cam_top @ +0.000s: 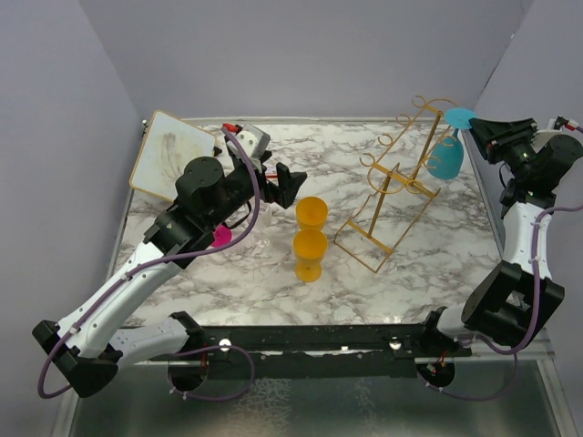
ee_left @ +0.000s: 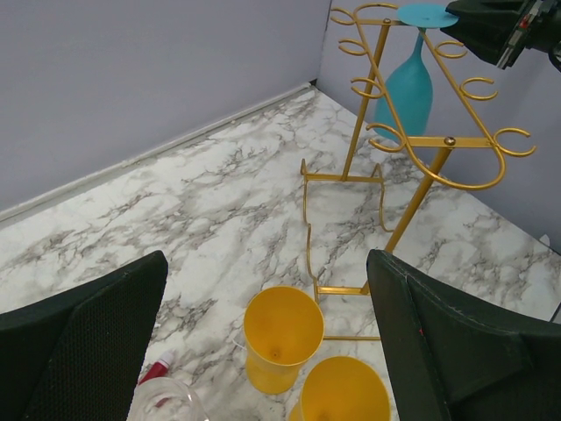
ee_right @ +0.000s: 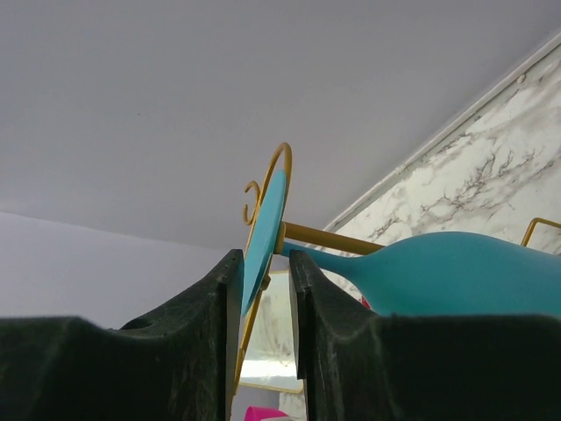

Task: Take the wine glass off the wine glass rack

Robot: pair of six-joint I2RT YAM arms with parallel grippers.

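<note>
Teal plastic wine glass (cam_top: 445, 159) (ee_left: 408, 88) (ee_right: 456, 272), hanging bowl-down from a top loop hook of the gold thin-wire wine glass rack (cam_top: 397, 169) (ee_left: 421, 197) (ee_right: 324, 239), on the rack's far right side. The stem passes through the hook, and the round teal foot (cam_top: 459, 116) (ee_right: 263, 228) lies above the wire.

The rack stands slanted on the right half of the white-and-grey marble-patterned table (cam_top: 437, 255) (ee_left: 219, 202).

Right gripper (cam_top: 475, 135) (ee_left: 451, 17) (ee_right: 266, 263), raised level with the rack's top at the right wall. Its two black fingers straddle the foot edge-on, with only a narrow gap between them. In the right wrist view the disc leans against one finger low down. Whether both fingers already press on it cannot be told.

Two yellow plastic cups (cam_top: 311, 212) (ee_left: 280, 333), upright and one just beside the other, near the table's middle, to the left of the rack's base and apart from it.

Left gripper (cam_top: 287, 185) (ee_left: 267, 259), hovering above the table just left of the cups. Its fingers are spread fully wide with nothing between them.

White square board with a pale wooden rim (cam_top: 173, 150), at the far left corner of the table. A small pink object (cam_top: 221, 235) shows beside the left arm.
</note>
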